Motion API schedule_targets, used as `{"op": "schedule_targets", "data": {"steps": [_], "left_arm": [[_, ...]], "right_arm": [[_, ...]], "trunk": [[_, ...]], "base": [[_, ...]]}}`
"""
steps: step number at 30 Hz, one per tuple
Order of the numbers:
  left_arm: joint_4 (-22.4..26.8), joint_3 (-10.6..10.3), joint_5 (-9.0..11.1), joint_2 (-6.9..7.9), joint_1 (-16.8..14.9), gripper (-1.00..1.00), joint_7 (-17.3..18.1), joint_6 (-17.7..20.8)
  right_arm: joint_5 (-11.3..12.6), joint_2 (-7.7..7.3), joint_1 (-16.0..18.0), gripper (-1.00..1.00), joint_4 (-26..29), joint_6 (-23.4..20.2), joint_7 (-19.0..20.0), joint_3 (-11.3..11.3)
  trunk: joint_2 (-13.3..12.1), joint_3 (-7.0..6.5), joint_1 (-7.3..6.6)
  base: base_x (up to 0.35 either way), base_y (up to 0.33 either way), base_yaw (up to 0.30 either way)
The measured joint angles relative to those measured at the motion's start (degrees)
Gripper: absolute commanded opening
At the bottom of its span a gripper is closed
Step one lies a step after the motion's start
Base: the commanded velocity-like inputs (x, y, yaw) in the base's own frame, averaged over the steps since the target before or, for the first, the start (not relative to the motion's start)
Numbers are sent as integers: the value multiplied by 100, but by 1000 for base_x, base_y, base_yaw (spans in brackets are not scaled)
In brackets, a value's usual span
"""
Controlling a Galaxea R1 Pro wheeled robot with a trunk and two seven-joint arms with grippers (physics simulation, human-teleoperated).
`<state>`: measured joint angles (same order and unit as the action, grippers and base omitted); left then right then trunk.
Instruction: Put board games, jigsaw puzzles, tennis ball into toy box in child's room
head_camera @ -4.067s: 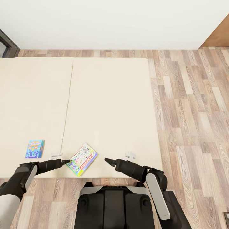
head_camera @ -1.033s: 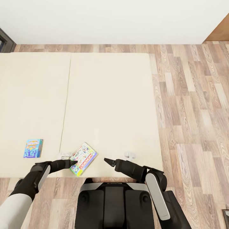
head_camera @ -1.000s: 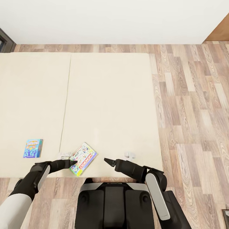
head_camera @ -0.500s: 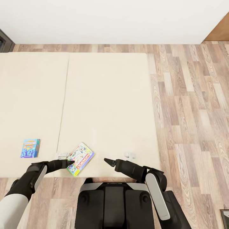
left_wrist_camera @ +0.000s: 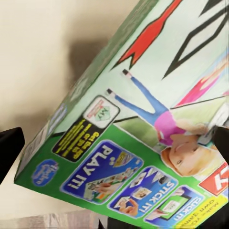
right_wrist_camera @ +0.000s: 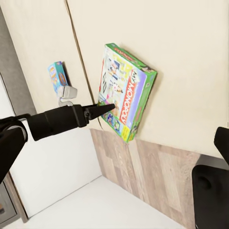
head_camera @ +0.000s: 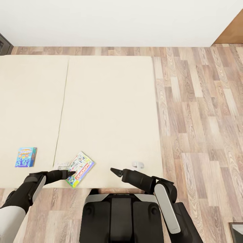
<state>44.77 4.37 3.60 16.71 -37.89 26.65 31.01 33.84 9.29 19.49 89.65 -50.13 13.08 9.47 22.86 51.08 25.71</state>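
Monopoly board game (head_camera: pixel 80 164), the white box with the green edge and red logo, lies flat on the beige bed (head_camera: pixel 108 101) near its front edge, turned at an angle so that 1 corner points toward me. My left gripper (head_camera: pixel 70 173) sits right at the near left corner of that box, its dark tip touching or almost touching the lid; from the head view I cannot tell whether its jaws are apart or closed. In my right wrist view the same left gripper (right_wrist_camera: pixel 102 109) comes to a narrow point resting against the box's printed face (right_wrist_camera: pixel 125 90), but the fingers are spread wide apart. My left wrist view is close on the lid (left_wrist_camera: pixel 143 133), with the green band and the "PLAY IT!" panel sharp, and a dark fingertip (left_wrist_camera: pixel 8 151) sits off to 1 side, beyond the box's edge, so nothing is clamped that I can see.

My right gripper (head_camera: pixel 115 171) hangs over the bed's front edge, well to the right of the Monopoly box, holding nothing; its tip looks narrow and pointed.

A small blue board game (head_camera: pixel 25 157) lies flat on the mattress further left, well apart from the other box. Wood plank floor (head_camera: pixel 202 118) runs along the bed's right side
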Motion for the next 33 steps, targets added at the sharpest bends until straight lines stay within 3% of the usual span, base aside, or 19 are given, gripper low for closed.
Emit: {"op": "schedule_targets", "data": {"steps": [5, 6, 7, 9, 10, 26, 32, 33], "left_arm": [[-19, 20, -39, 81, -3, 100, -12, -40], [-14, 14, -60, 11, 0, 100, -15, -45], [40, 31, -269, -313, 3, 100, -296, -33], [-4, -11, 26, -206, 3, 100, 4, 22], [-17, -23, 57, -191, 2, 100, 1, 13], [-16, -20, 34, -177, 3, 100, 22, -4], [-19, -10, -31, -21, -1, 100, 15, -36], [-20, -8, -46, -147, 3, 100, 24, -38]], "right_arm": [[1, 0, 0, 100, -2, -2, -2, 0], [0, 0, 0, 100, -2, -2, -2, 0], [-5, 0, 0, 100, -4, 0, -1, 0], [-1, 0, 0, 100, -4, 0, -1, 1], [-2, 0, 0, 100, -4, 1, -1, 1], [0, -4, 1, 100, -4, -6, 8, 1], [1, -3, 0, 100, -2, -9, 6, -1], [0, -3, 0, 100, -3, -9, 6, 0]], "trunk": [[-1, 0, 2], [-2, 1, 2], [-2, 0, 2], [0, 0, 0], [0, 0, 0], [0, 0, 0], [-1, 0, 2], [-3, 1, 3]], "base": [[0, -177, 0], [0, -154, 0], [0, -98, 0], [0, -57, 0], [0, -26, 0], [0, -10, 0], [0, -191, 0], [0, -187, 0]]}}
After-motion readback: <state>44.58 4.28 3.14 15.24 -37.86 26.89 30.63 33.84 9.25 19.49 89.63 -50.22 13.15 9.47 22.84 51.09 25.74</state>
